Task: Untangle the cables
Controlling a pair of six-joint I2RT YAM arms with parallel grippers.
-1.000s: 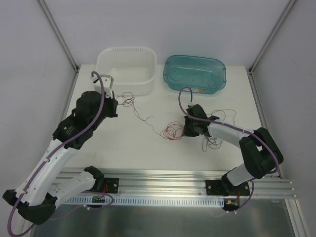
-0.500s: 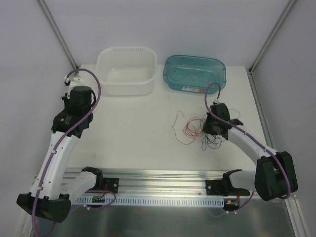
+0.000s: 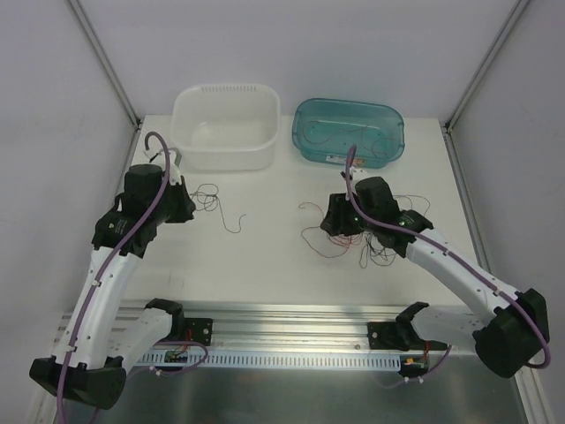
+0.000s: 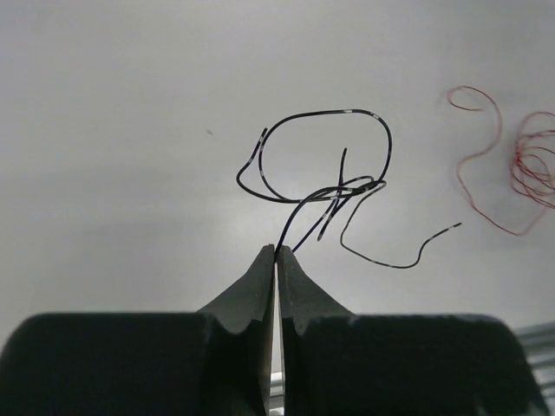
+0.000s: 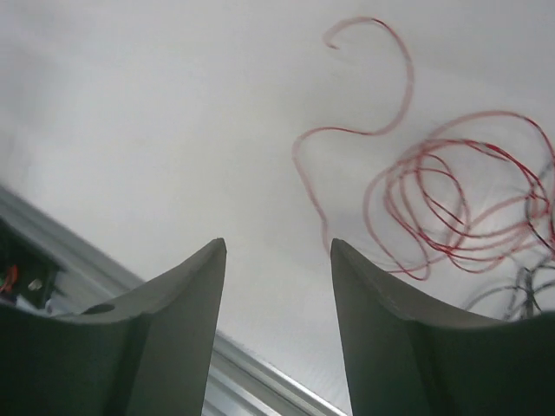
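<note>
The cables are hair-thin curly wires on the white table. My left gripper (image 3: 187,208) (image 4: 276,250) is shut on the end of a black cable (image 3: 210,196) (image 4: 325,112), which loops loosely just beyond its tips, apart from the other wires. My right gripper (image 3: 329,221) (image 5: 277,244) hangs open with nothing between its fingers, well above the table. A coiled red cable (image 3: 320,240) (image 5: 378,133) lies right in front of it, and a black tangle (image 3: 380,251) lies beside and under that arm.
A white basin (image 3: 225,89) stands at the back left. A teal bin (image 3: 347,103) with a wire inside stands at the back centre. An aluminium rail (image 3: 291,311) runs along the near table edge.
My right gripper has opened and swung left, toward the red cable. My left arm came back toward the centre, and the black cable now trails from it apart from the red one.
</note>
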